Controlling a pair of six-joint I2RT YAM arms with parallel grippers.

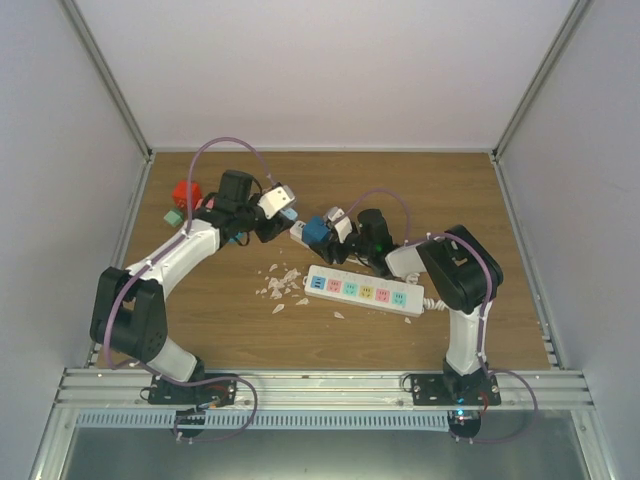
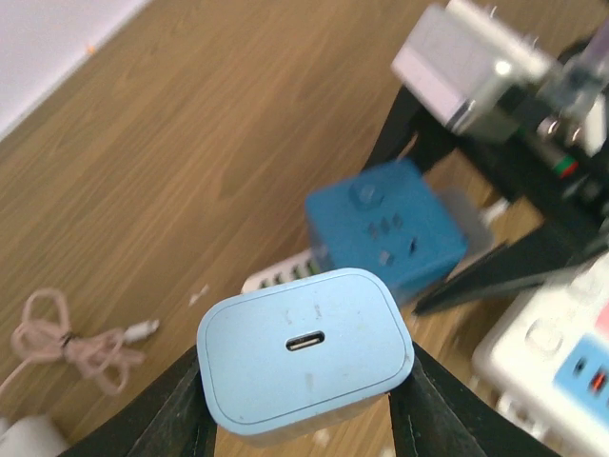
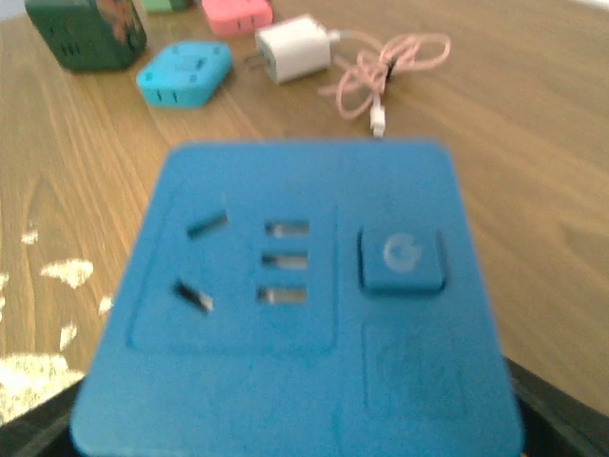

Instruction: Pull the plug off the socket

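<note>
The left pincer (image 2: 304, 367) is closed on the pale blue plug (image 2: 304, 333), with one finger at each side. It holds the plug in the air, beyond the left end of the white strip (image 1: 364, 291) and further to the left. The right pincer (image 3: 295, 424) is letting go of the blue socket (image 3: 295, 286) just behind the strip's left end. Plug and socket are apart and the socket's slots are free. White crumbs (image 1: 280, 285) lie on the surface (image 1: 440, 190) just left of the strip.

Top overhead; wrists close (sharing blue socket (image 2: 390, 224)).
</note>
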